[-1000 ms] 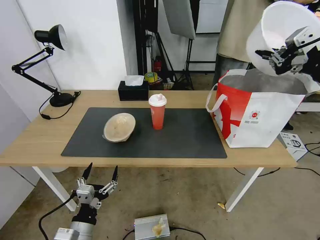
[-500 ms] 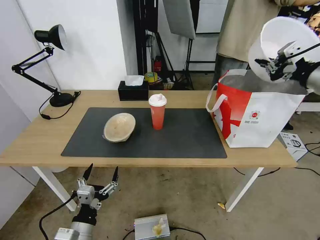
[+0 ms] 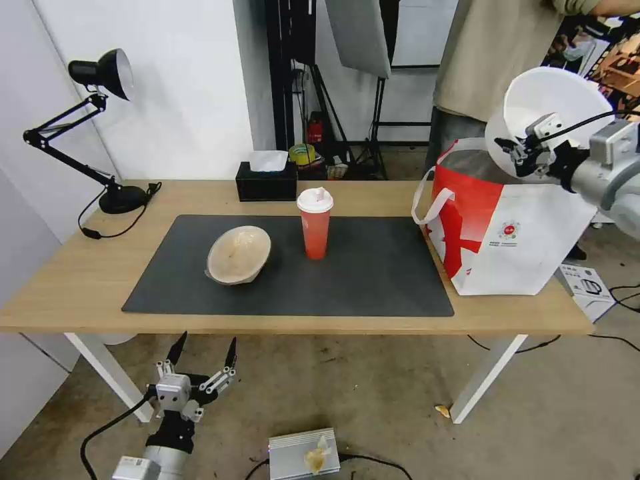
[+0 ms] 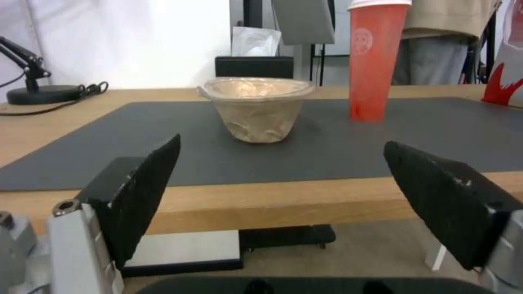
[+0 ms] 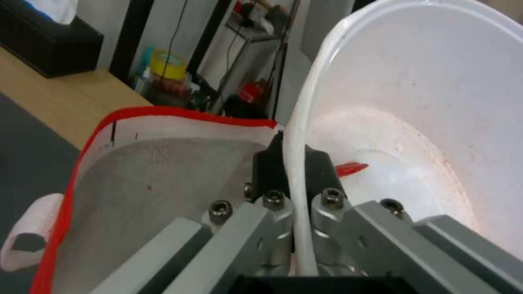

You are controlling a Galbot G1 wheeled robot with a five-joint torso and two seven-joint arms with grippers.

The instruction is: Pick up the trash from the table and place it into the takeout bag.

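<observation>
Pinched by its rim between the closed fingers of the right gripper point(image 3: 523, 148), the white round bowl point(image 3: 553, 107) is held tilted in the air above the open mouth of the takeout bag point(image 3: 527, 233), which stands at the right end of the table point(image 3: 67, 280); in the right wrist view the white rim of the bowl point(image 5: 425, 122) is seen clamped between the two dark fingertips point(image 5: 318, 163), reddish stains and a small red scrap are visible on its inner wall, and the silver lining of the bag point(image 5: 153, 179) lies just below it. On the dark grey mat point(image 3: 373, 280) that covers the middle of the tabletop, the beige stained shallow bowl point(image 3: 239, 255) is found left of centre and the orange-red cup point(image 3: 315, 223) is set upright just beside it toward the right, the two being apart. A black tissue box point(image 3: 267, 181) is placed near the far edge of the tabletop behind the cup, and a black desk lamp point(image 3: 100, 73) is stood at the far left corner. The left gripper point(image 3: 202, 352) is kept low in front of the near edge of the tabletop, slightly above its level, with its jaws spread wide and nothing between them; in the left wrist view the beige bowl point(image 4: 256, 108) and the cup point(image 4: 376, 61) are seen beyond its open fingers point(image 4: 144, 192)
</observation>
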